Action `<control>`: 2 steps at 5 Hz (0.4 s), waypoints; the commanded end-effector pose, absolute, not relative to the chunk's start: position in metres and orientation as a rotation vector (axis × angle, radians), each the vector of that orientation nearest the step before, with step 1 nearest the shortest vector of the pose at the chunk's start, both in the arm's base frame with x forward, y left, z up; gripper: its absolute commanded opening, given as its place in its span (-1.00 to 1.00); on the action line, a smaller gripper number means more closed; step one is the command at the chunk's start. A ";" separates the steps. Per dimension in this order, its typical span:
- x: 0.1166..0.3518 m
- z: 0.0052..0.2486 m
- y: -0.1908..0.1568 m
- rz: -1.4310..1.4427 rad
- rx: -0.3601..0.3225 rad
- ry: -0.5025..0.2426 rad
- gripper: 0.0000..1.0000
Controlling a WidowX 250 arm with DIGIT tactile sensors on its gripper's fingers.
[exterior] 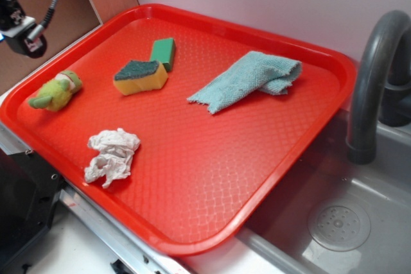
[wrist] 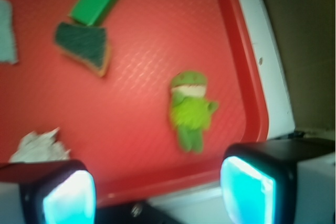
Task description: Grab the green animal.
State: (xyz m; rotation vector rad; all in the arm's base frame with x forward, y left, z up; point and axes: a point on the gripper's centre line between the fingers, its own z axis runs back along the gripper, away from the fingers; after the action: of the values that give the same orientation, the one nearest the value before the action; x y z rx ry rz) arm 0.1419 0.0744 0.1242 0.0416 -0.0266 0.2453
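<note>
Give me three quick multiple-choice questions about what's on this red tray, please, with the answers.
1. Where does the green animal lie on the red tray?
A. near its left edge
B. under the blue cloth
C. on the sponge

2. How many loose things lie on the tray?
A. three
B. five
C. seven

3. How is the gripper?
A. shut on the toy
B. open, holding nothing
C. shut on the cloth

Answers: 1 A, it lies beside the rim; 2 B, animal, sponge, green block, blue cloth, white tissue; 3 B, its fingers stand apart.

The claw point(wrist: 157, 187) hangs high with its two fingers point(wrist: 68, 195) spread wide, holding nothing.
</note>
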 end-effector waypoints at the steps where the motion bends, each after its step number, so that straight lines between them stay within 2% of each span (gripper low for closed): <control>1: 0.155 0.094 0.102 0.298 0.107 0.006 1.00; 2: 0.156 0.079 0.106 0.288 0.121 0.046 1.00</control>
State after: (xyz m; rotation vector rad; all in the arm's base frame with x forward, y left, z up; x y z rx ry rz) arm 0.1562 0.1012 0.0737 0.1092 0.0710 0.2797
